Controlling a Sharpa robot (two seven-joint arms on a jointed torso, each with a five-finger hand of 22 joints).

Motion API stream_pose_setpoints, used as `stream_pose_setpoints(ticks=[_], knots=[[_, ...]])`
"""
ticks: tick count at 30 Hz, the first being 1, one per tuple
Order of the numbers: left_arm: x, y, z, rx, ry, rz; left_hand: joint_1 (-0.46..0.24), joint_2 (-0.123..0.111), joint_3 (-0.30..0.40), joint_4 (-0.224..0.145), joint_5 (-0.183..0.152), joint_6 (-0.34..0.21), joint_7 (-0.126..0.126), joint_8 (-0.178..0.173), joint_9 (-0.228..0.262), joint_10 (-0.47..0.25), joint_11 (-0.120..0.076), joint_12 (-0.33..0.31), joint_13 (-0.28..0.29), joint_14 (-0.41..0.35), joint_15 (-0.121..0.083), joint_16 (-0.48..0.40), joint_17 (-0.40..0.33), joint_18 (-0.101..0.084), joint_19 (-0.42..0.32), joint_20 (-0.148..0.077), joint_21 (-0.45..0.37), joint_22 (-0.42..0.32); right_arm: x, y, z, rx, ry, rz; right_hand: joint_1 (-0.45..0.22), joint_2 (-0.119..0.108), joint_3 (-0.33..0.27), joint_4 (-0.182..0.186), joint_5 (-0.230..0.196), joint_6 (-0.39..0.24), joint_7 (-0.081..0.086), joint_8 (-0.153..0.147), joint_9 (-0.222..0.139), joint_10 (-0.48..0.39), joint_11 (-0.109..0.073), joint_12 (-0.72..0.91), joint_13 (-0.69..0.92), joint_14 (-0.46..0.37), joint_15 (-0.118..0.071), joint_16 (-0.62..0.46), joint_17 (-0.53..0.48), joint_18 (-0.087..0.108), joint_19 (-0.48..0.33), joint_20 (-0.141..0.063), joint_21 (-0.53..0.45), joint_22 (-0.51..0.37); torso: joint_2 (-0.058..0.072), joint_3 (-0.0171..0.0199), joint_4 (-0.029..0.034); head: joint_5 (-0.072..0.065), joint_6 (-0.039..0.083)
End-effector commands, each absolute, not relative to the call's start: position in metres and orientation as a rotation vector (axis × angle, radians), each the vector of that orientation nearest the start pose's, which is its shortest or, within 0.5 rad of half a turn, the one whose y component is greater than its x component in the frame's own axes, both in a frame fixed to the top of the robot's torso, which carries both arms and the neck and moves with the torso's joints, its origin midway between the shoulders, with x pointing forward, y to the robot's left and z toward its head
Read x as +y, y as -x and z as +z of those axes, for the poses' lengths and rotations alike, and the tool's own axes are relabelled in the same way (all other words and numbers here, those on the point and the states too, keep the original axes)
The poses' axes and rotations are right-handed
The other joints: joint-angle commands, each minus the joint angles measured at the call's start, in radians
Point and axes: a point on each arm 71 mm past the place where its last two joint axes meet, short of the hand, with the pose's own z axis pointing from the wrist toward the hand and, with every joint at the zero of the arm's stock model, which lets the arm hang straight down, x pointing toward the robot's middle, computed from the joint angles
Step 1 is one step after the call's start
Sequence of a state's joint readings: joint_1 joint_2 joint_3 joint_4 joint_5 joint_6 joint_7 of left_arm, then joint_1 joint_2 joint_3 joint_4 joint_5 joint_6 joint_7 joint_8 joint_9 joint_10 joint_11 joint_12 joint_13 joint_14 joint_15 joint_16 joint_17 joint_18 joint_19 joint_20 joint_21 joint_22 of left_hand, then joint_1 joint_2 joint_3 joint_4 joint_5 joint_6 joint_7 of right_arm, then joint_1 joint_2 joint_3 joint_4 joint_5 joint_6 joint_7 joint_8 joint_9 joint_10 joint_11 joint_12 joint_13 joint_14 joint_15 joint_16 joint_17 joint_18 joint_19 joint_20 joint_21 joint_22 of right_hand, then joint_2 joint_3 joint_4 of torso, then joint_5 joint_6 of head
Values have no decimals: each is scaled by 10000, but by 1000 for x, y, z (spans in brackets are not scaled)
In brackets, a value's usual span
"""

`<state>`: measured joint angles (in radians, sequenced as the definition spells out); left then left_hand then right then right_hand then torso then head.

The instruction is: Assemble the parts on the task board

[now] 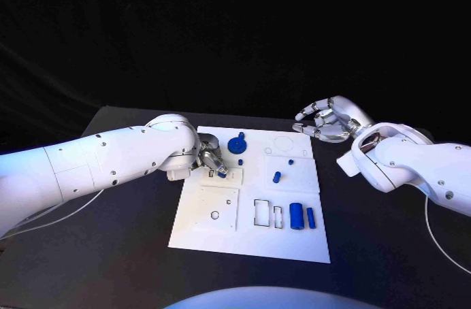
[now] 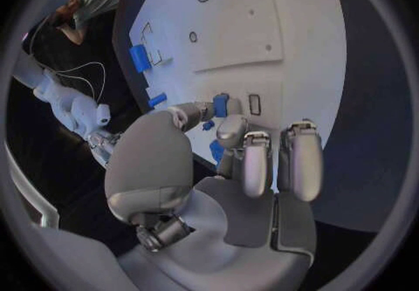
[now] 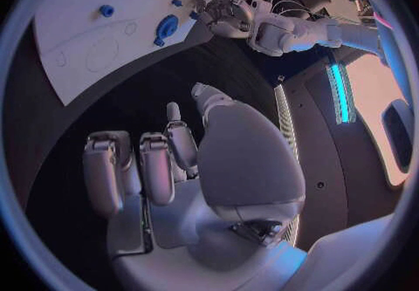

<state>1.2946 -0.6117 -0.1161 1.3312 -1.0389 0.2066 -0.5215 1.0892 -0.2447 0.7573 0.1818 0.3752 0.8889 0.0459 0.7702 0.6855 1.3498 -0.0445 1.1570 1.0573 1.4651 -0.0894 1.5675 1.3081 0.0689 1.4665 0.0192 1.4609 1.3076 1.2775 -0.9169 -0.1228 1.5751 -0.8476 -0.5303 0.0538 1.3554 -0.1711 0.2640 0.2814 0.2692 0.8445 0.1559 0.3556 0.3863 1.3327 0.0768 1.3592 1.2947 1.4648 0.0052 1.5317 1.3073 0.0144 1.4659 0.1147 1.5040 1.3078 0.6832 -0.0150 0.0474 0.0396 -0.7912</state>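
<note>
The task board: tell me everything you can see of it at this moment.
The task board is a flat white plate lying on the black table, made up of several panels with outlined cut-outs: rectangular slots and round holes. Blue parts sit on it: a round disc part near its far edge, small pegs mid-board, and two cylinders beside the rectangular slots. The left hand is over its left edge, its fingers on a small blue piece. The right hand hovers beyond the far right corner, apart from it.

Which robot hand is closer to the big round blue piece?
Left. The left hand is over the task board, right beside the round blue piece. The right hand hovers off the board's far right corner, farther away.
</note>
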Motion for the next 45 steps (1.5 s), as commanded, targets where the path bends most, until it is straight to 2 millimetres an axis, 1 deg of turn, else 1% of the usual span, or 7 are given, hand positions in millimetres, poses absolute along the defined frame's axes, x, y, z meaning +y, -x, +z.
stream_pose_setpoints(ticks=[1, 7, 13, 25, 30, 35, 45], knots=[[152, -508, -222, 24026, 503, -3983, -77, 80, 426, -511, -45, 285, -215, 28, 25, 96, 2, 66, 30, 1057, -92, 33, 2627, -199, 57, -64, 33, 238, -231, -482, -166, 15682, -3884, 9223, -80, -4, 49, 22, 30, 37, -26, 39, 8, 24, -57, 26, -6, 765, -64, -52, 1343, 61, 592, -94, -46, 2135, 2, -2, 2, -8, -2], [151, -509, -221, 23947, 575, -3980, -266, 103, 302, -359, -86, 340, -235, 7, 38, 106, -16, 69, 44, 1057, -109, 33, 2627, -200, 62, -84, 31, 242, -231, -482, -166, 15678, -3885, 9222, -91, -8, 46, 26, 23, 37, -27, 41, 8, 31, -57, 31, 1, 766, -65, -51, 1348, 59, 596, -95, -41, 2139, 7, -3, 2, -12, 22], [151, -510, -221, 23921, 600, -3979, -565, 140, 9, -90, -156, 426, -251, -27, 52, 126, -27, 92, 83, 1057, -121, 33, 2627, -210, 84, -98, 46, 287, -231, -482, -167, 15682, -3885, 9226, -122, -17, 36, 36, -5, 37, -28, 46, 7, 24, -57, 24, -10, 760, -66, -61, 1323, 62, 589, -97, -53, 2131, 16, 2, 2, -16, -9], [148, -511, -223, 24073, 483, -3920, -751, 195, -326, 130, -193, 514, -267, -66, 64, 159, -41, 137, 151, 1057, -134, 33, 2627, -214, 98, -112, 52, 311, -232, -482, -167, 15691, -3891, 9224, -156, -20, 26, 48, -21, 37, -28, 51, 6, 28, -57, 27, -8, 762, -67, -59, 1331, 62, 589, -99, -55, 2131, 12, -1, -12, -43, -50], [148, -511, -223, 24108, 453, -3905, -848, 170, -559, 246, -204, 566, -278, -84, 74, 182, -49, 164, 191, 1057, -140, 33, 2627, -220, 111, -117, 61, 339, -232, -482, -167, 15685, -3894, 9218, -176, -22, 20, 54, -28, 38, -29, 54, 6, 29, -58, 28, -8, 762, -67, -61, 1329, 62, 590, -99, -54, 2132, 7, -3, 0, -64, -56], [148, -511, -223, 24092, 484, -3892, -1010, 85, -967, 446, -218, 628, -277, -115, 85, 191, -49, 173, 216, 1057, -140, 33, 2627, -224, 120, -121, 64, 357, -232, -482, -167, 15674, -3892, 9219, -251, -31, -6, 69, -46, 33, -31, 62, 3, 14, -59, 13, -29, 761, -68, -65, 1322, 65, 584, -102, -66, 2124, 3, -4, 3, -66, -56], [150, -512, -223, 24002, 617, -3856, -1200, 64, -2077, 962, -287, 761, -296, -173, 125, 235, -61, 195, 273, 1057, -151, 33, 2627, -244, 168, -127, 104, 467, -232, -482, -167, 15669, -3877, 9222, -365, -47, -57, 66, -150, 18, -39, 76, -1, 7, -64, 5, -46, 761, -73, -70, 1318, 68, 578, -106, -82, 2116, 0, -9, 4, -68, -51]])
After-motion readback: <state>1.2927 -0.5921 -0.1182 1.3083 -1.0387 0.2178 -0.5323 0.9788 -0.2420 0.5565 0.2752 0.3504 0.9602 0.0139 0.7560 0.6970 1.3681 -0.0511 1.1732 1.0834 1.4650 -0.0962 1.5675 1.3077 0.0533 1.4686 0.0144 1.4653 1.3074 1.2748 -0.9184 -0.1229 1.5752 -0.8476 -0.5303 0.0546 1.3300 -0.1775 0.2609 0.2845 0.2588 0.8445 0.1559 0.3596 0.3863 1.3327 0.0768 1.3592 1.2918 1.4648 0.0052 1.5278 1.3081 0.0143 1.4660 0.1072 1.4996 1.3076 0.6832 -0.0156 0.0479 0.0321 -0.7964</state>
